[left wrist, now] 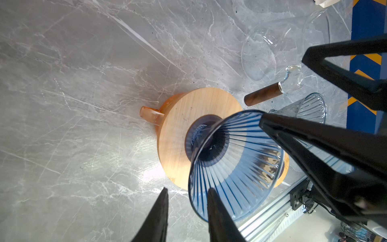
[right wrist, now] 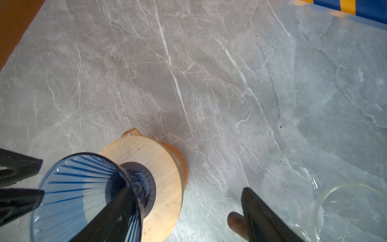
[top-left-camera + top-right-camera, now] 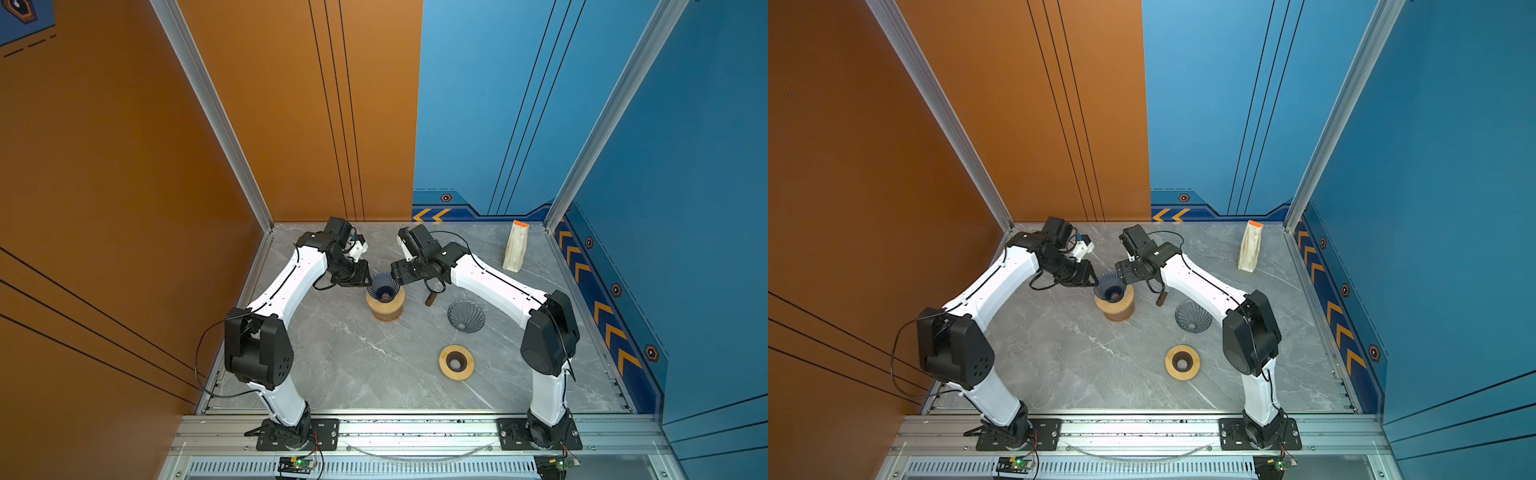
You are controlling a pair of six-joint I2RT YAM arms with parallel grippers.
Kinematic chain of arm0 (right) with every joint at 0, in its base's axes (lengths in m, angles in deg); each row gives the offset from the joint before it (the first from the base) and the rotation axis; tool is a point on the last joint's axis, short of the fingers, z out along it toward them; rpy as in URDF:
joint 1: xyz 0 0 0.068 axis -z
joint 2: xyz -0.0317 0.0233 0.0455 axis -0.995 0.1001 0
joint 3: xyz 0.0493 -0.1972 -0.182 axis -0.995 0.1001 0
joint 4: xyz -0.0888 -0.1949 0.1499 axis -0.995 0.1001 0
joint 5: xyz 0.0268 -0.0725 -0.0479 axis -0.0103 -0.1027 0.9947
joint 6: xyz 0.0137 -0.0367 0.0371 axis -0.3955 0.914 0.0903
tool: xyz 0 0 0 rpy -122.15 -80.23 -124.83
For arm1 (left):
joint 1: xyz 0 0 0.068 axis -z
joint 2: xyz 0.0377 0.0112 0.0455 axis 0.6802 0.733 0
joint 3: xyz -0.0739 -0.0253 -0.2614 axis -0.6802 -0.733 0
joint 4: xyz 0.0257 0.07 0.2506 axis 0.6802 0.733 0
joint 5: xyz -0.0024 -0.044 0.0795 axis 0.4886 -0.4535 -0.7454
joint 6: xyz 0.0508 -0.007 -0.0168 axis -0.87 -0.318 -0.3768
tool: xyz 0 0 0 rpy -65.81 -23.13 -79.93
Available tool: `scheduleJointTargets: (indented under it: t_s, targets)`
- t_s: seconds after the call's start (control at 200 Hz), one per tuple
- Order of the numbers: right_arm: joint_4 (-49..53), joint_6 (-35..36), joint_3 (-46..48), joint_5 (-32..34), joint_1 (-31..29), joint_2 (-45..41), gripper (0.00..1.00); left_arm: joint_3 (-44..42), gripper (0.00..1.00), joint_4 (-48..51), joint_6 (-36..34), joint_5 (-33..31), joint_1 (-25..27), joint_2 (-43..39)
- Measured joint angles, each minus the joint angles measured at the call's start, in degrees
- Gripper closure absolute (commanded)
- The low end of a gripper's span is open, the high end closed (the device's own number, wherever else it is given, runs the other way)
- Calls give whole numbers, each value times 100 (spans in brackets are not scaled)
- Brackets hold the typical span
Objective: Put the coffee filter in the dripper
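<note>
1. Blue ribbed glass dripper [image 3: 384,286] stands upright in a wooden collar [image 1: 178,130] on top of an amber glass server [image 3: 384,312], far-centre on the grey marble table [image 3: 353,365].
2. Left gripper [image 1: 187,189] is at the dripper's left rim. Fingers are partly apart and straddle the rim, one inside the cone and one outside. There is a gap on both sides, so nothing is clamped.
3. Right gripper [image 2: 185,187] is at the dripper's right rim with its fingers spread wide. One finger [image 2: 117,209] reaches into the cone and the other hangs outside, over a wooden handle [image 1: 262,96]. It holds nothing.
4. Coffee filters sit in a cream pack with an orange top [image 3: 515,246], standing in the far right corner, well apart from the dripper and both grippers.
5. The wooden handle belongs to a clear glass carafe [image 1: 259,52], just right of the server and mostly hidden under the right arm in both top views.
6. A second ribbed dripper, clear grey [image 3: 465,316], lies tilted on the table to the right.
7. A loose wooden ring [image 3: 456,362] lies flat, nearer than the clear grey dripper.
</note>
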Motion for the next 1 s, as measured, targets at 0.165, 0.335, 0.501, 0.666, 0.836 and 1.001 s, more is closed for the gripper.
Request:
scheduleJointTargets:
  t_s: [0.165, 0.335, 0.501, 0.666, 0.836, 1.001]
  targets:
    - [98, 2, -85, 11, 0, 31, 20, 0, 68, -55, 2, 31, 0, 13]
    - [131, 2, -125, -107, 7, 31, 23, 0, 70, -70, 26, 74, 11, 74]
    - [170, 0, -127, -372, 15, 20, 31, 24, 72, -103, 94, 92, 15, 136]
    - [190, -96, -122, -629, 22, -50, 46, 37, 75, -162, 153, 103, 39, 181]
    - [240, -282, -122, -879, 22, -70, 58, 68, 77, -197, 195, 103, 48, 216]
    - [293, -391, -122, -1021, 22, -68, 63, 72, 78, -205, 199, 103, 48, 238]
